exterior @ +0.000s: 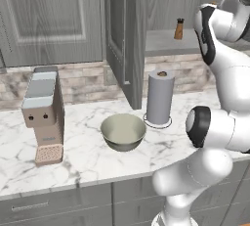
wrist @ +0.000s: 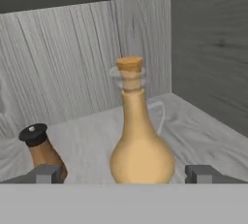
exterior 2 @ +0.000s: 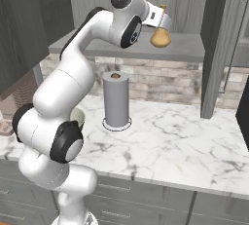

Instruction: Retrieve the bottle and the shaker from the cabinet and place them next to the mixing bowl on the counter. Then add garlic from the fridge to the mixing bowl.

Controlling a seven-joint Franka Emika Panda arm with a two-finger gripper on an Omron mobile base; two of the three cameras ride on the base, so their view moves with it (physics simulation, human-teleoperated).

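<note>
The tan bottle (wrist: 141,143) with a cork stopper stands upright on the cabinet shelf (wrist: 203,121), close in front of the hand. My gripper (wrist: 125,174) is open, and its fingertips (wrist: 201,173) flank the bottle's round base without touching it. The brown shaker (wrist: 41,151) with a black cap stands left of the bottle, just behind the left finger. In the right base view my gripper (exterior 2: 163,26) reaches into the cabinet at the bottle (exterior 2: 160,37). The shaker (exterior: 179,28) shows on the shelf in the left base view. The mixing bowl (exterior: 123,131) sits on the marble counter (exterior: 83,156). Garlic and fridge are out of view.
The cabinet door (exterior: 124,39) hangs open over the counter. A paper towel roll (exterior: 160,98) stands right of the bowl, and a coffee machine (exterior: 44,115) is at the left. The cabinet's side wall (wrist: 213,58) is close on the bottle's right.
</note>
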